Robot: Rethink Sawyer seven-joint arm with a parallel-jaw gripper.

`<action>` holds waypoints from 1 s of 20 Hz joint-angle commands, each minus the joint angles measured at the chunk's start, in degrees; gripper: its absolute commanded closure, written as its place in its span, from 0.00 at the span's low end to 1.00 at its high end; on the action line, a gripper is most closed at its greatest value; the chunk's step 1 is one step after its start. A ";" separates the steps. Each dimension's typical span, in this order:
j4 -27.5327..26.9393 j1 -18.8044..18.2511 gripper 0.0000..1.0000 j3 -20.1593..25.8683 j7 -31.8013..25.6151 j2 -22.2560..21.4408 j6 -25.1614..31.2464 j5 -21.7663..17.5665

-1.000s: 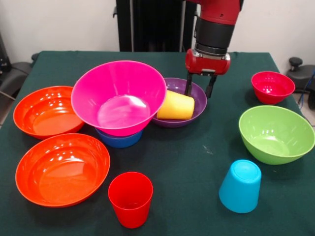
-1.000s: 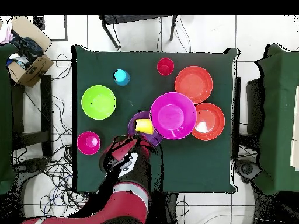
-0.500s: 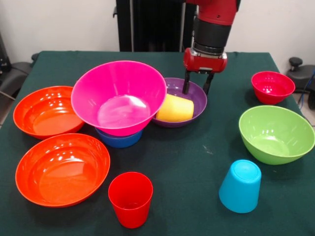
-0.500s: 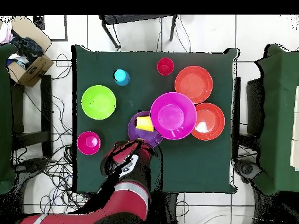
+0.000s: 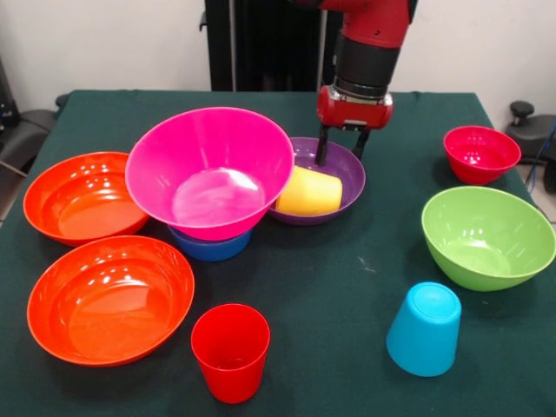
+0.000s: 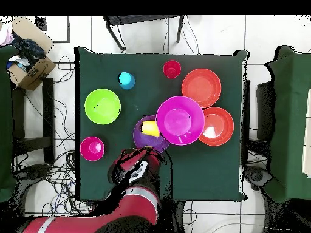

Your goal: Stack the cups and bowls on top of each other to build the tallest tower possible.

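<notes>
My gripper (image 5: pixel 340 148) hangs open and empty over the far rim of the purple bowl (image 5: pixel 346 168), just behind the yellow cup (image 5: pixel 310 192), which lies on its side in that bowl. The magenta bowl (image 5: pixel 208 169) sits tilted on the small blue bowl (image 5: pixel 211 247). Two orange bowls (image 5: pixel 82 195) (image 5: pixel 109 297) rest at the left. The red cup (image 5: pixel 230 350) stands upright in front. The light blue cup (image 5: pixel 424 328) stands upside down. From overhead, the arm (image 6: pixel 135 176) reaches up to the purple bowl (image 6: pixel 141 139).
The lime green bowl (image 5: pixel 486 236) and the small crimson bowl (image 5: pixel 480 154) sit at the right on the green table (image 5: pixel 330 287). Overhead, a cardboard box (image 6: pixel 29 60) lies off the table's upper left corner, with cables on the floor.
The gripper has drawn slightly to the left, away from the yellow cup's end. The cup has settled a little lower in the purple bowl.
</notes>
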 commanded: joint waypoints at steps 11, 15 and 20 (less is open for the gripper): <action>-3.28 -0.19 1.00 1.25 2.87 4.43 -8.49 -1.41; -1.16 -1.80 1.00 3.56 2.25 1.59 -5.20 -1.74; 0.97 -1.00 1.00 3.72 2.62 -1.56 -1.62 -0.21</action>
